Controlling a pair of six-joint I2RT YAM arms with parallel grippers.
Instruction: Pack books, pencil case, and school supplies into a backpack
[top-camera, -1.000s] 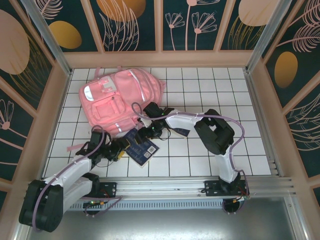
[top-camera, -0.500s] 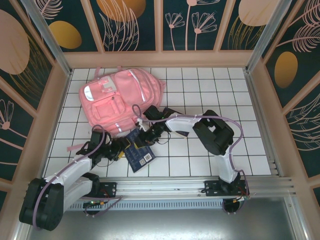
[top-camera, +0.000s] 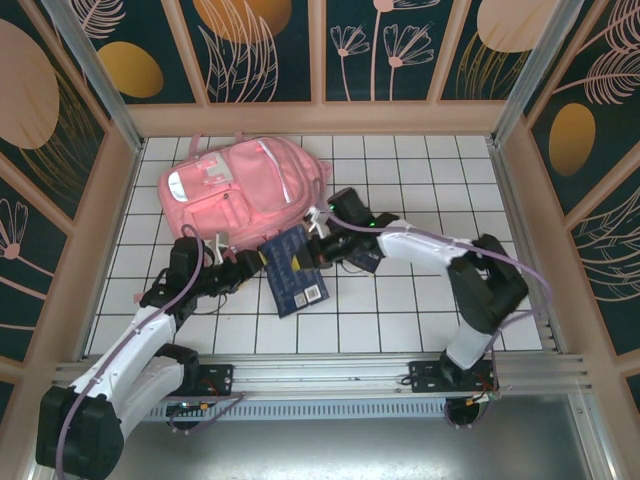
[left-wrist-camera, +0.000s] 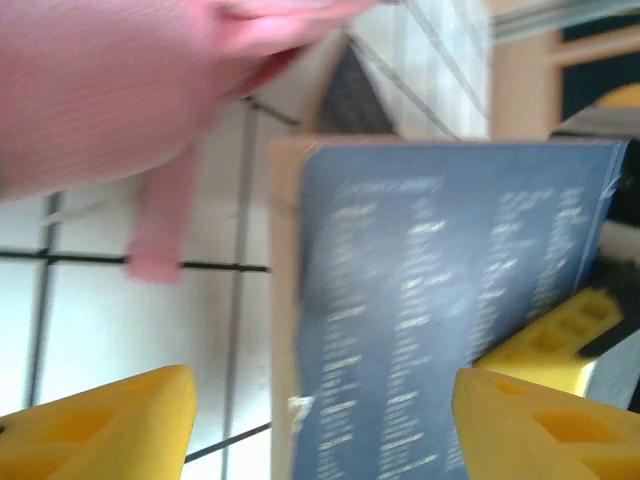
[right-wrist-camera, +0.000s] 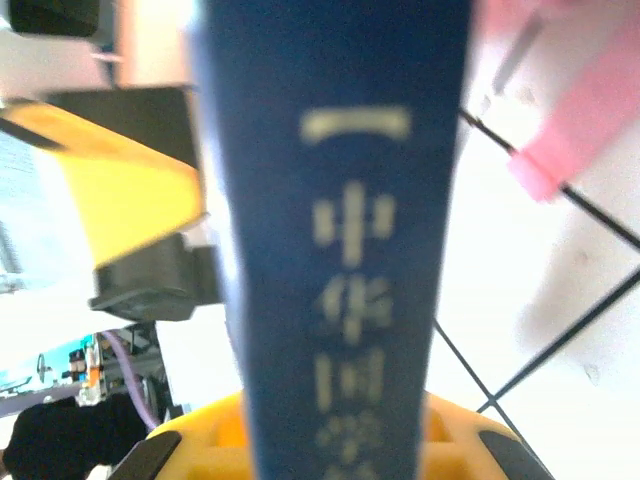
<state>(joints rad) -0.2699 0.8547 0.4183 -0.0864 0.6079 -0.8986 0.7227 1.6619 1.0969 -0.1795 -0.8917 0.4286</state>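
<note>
Navy book: raised on edge just in front of the backpack's near side, white barcode label at its near end. Two books counted here, one label on this one.

Right claw: clamped on the book. Its wrist view has the spine running straight up between the yellow fingers.

Left claw: fingers spread wide, nothing gripped. The book's cover lies just ahead of it, between the two fingertips' line of reach. Two claws at one book; you are carrying with the right alone.

Backpack: one, pink with pale stripes, lying flat with its pockets up at the far left of the desk. A pink strap trails onto the tiles beside the book. I cannot tell whether the main compartment is unzipped.

Step in hand, as judged: getting this book into the bag.

Next move calls for you to find or hold the mouth open with the left claw, then angle the book edge-first into it, clear of the strap.
</note>
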